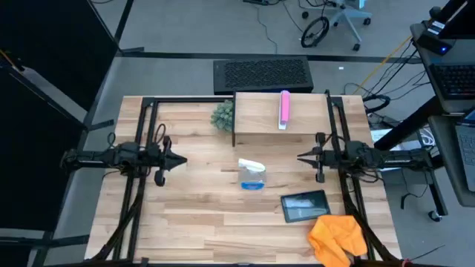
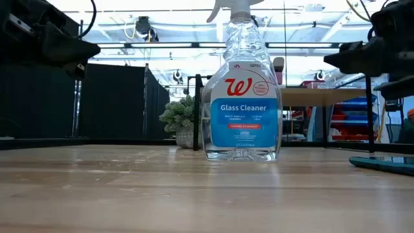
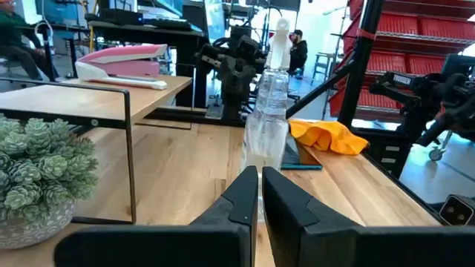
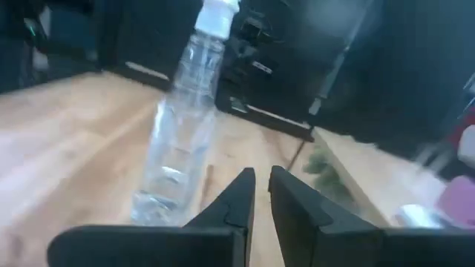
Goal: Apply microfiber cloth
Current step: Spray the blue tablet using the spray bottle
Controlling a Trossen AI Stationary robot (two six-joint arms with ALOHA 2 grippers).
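The microfiber cloth (image 1: 338, 237) is a bright orange crumpled heap on the table at the near right corner; the left wrist view shows the cloth (image 3: 326, 137) too. It lies against the near edge of the dark flat tablet (image 1: 304, 205). A clear spray bottle (image 1: 251, 176) with a blue label stands upright mid-table. My left gripper (image 1: 180, 159) hovers shut at the left, pointing toward the bottle. My right gripper (image 1: 300, 156) hovers shut at the right, facing it. Neither touches anything.
A wooden riser shelf (image 1: 282, 122) stands at the far middle with a pink stapler (image 1: 284, 109) on top. A small potted plant (image 1: 223, 115) sits left of it. Bare wood lies along the near edge, left of the tablet.
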